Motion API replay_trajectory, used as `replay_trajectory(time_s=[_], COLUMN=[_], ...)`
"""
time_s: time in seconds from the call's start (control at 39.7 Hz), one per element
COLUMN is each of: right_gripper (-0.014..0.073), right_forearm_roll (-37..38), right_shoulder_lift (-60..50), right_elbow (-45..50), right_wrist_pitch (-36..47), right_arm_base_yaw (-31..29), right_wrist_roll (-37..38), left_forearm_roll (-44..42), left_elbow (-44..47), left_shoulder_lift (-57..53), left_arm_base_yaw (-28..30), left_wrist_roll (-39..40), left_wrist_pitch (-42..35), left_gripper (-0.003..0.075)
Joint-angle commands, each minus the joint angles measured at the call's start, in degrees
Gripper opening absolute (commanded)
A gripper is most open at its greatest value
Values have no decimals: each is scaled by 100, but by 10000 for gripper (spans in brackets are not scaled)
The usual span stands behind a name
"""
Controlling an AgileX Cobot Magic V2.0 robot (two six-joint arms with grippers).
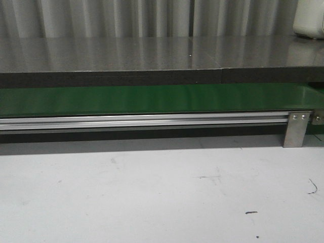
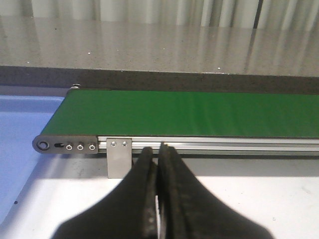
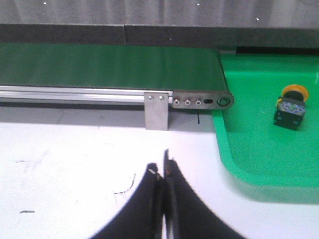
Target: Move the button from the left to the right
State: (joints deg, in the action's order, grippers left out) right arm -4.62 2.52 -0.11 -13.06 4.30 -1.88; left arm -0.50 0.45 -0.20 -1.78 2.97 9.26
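The button (image 3: 289, 108), orange-yellow cap on a black blocky body, lies in the green tray (image 3: 249, 149) beyond the conveyor's end, seen only in the right wrist view. My right gripper (image 3: 162, 172) is shut and empty over the white table, well apart from the button. My left gripper (image 2: 157, 152) is shut and empty, just in front of the conveyor's aluminium rail (image 2: 224, 145). No gripper or button shows in the front view.
A green conveyor belt (image 1: 152, 98) with an aluminium rail (image 1: 142, 121) and metal brackets (image 1: 296, 129) runs across the table. A blue tray (image 2: 25, 129) lies at the belt's left end. A grey counter (image 1: 152, 53) stands behind. A white object (image 1: 309, 20) sits at the back right.
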Motion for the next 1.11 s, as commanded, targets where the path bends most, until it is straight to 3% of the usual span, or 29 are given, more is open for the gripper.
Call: replay_trajectory(time_s=[0.0, 1.08], right_gripper=[-68, -68], right_forearm_roll=[37, 37], right_shoulder_lift=[-294, -408], right_elbow=[122, 117], right_wrist_pitch=[545, 437], right_arm_base_yaw=[-88, -110], right_wrist_roll=[-21, -21], left_forearm_roll=[50, 50], left_elbow=[168, 168], left_shoulder_lift=[-106, -106], left_arm_base_yaw=[15, 15], left_wrist_roll=[57, 57], left_wrist_pitch=[-505, -505], left_gripper=[-21, -21])
